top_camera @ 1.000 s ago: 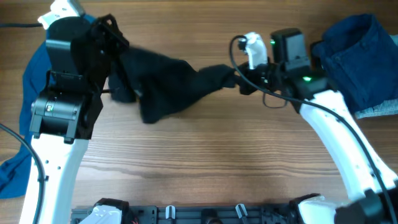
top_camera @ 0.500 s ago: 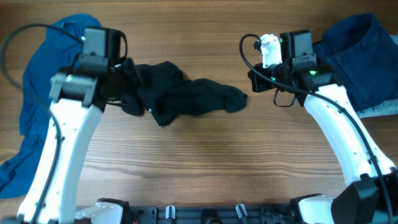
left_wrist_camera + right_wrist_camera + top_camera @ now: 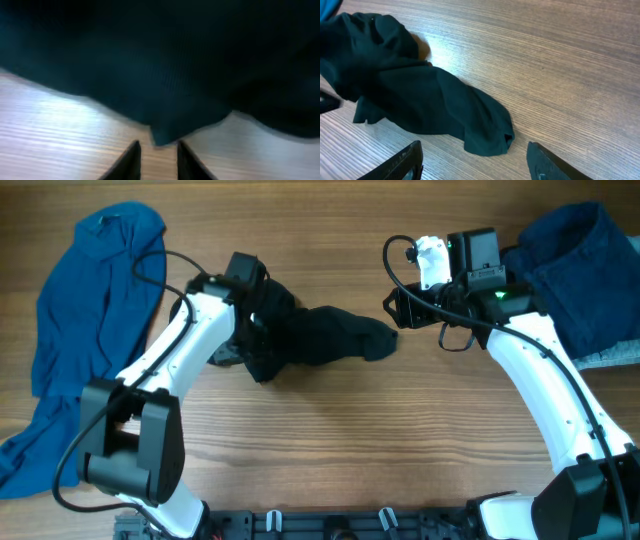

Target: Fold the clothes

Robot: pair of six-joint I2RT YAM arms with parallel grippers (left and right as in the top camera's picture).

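- Black top (image 3: 315, 340) is found bunched on the wooden table (image 3: 330, 440), mid-scene, slightly toward the far edge.
- Left gripper (image 3: 158, 145) is placed over the top's left part. Its fingers are set narrowly apart, with bare wood seen between them. A cloth edge lies just beyond the tips, and nothing is gripped.
- Right gripper (image 3: 475, 147) is spread wide and empty, just right of the top's right end.
- Bright blue shirt (image 3: 80, 330) is spread along the left side.
- Navy piece (image 3: 580, 270) is heaped at the far right.
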